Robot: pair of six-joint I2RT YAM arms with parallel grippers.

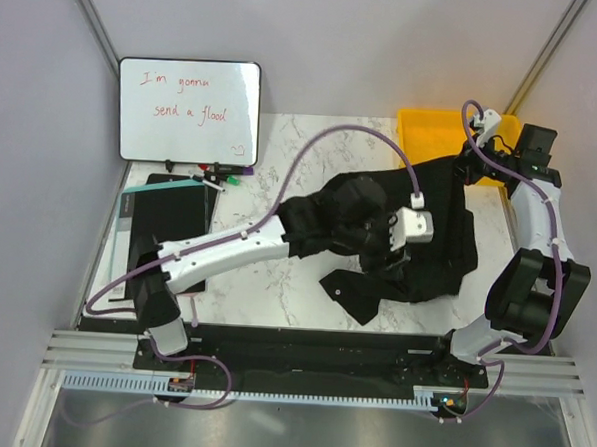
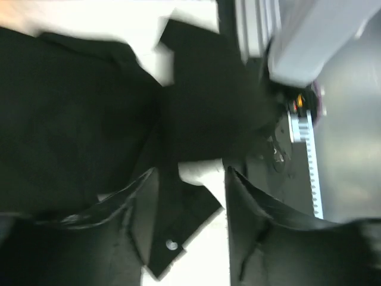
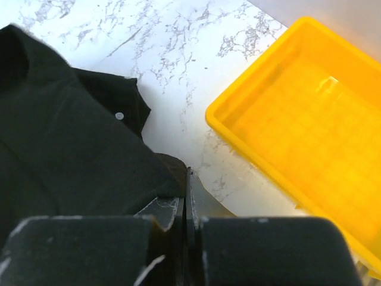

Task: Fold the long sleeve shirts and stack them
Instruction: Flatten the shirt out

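Observation:
One black long sleeve shirt (image 1: pixel 440 241) lies rumpled on the marble table (image 1: pixel 275 282), right of centre. My left gripper (image 1: pixel 382 258) hovers high over its near part. In the left wrist view the left gripper (image 2: pixel 190 202) is open, its fingers (image 2: pixel 113 232) well above a cuff (image 2: pixel 178 220) with a pale button (image 2: pixel 171 244) that lies flat on the table. My right gripper (image 1: pixel 468 170) is at the shirt's far right corner. In the right wrist view the right gripper (image 3: pixel 188 176) is shut, with the edge of the shirt (image 3: pixel 65 149) humped up into its tips.
A yellow bin (image 1: pixel 434 130) stands at the back right, close beside the right gripper; its near wall (image 3: pixel 250 149) is clear of the jaws. A whiteboard (image 1: pixel 189 111), markers (image 1: pixel 216 174) and a flat black board (image 1: pixel 168 222) occupy the left side.

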